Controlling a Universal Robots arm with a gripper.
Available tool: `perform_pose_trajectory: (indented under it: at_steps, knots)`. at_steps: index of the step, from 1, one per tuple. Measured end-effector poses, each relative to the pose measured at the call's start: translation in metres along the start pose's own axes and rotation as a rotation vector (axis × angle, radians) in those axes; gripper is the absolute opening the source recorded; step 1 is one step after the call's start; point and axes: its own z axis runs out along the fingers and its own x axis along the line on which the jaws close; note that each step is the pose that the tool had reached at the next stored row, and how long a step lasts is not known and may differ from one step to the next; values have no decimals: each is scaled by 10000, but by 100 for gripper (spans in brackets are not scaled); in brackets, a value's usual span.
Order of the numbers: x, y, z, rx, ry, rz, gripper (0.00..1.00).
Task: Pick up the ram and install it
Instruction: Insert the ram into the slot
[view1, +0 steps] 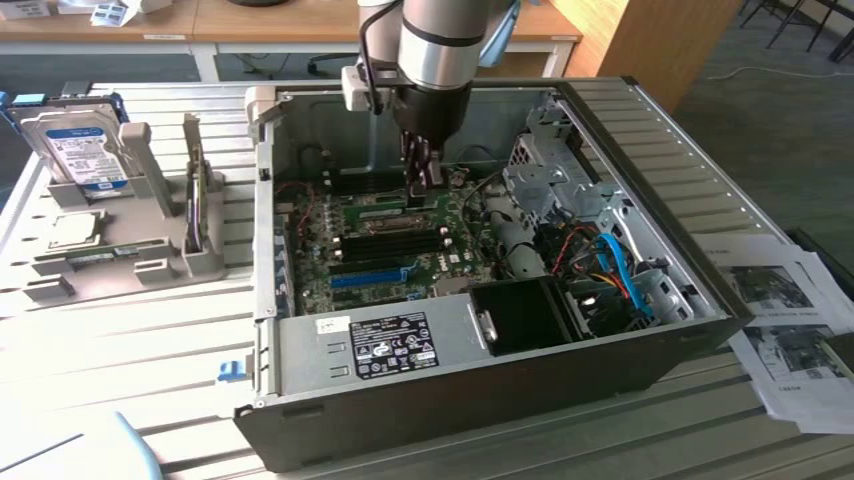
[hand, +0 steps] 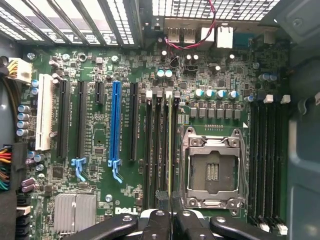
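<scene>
My gripper (view1: 424, 186) reaches down inside the open computer case (view1: 667, 150), just above the motherboard (view1: 387, 250). In the wrist view its two black fingers (hand: 161, 200) are closed together on the ram (hand: 170, 145). The ram shows edge-on as a thin green strip. It runs along the bank of black memory slots (hand: 156, 145) beside the open CPU socket (hand: 212, 170). I cannot tell whether the stick is seated in a slot or held just above it.
A blue expansion slot (hand: 116, 125) and more black slots lie to one side, with a second bank of memory slots (hand: 267, 160) past the socket. Cables (view1: 614, 270) and a black box (view1: 527, 315) crowd the case. A hard drive (view1: 83, 150) stands in a grey holder (view1: 134, 255) outside.
</scene>
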Motion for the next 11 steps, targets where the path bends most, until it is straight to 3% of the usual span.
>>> perform_pose_trajectory:
  at_steps: [11]
  knots:
    - [1, -2, 97, 27, 0, 0, 11]
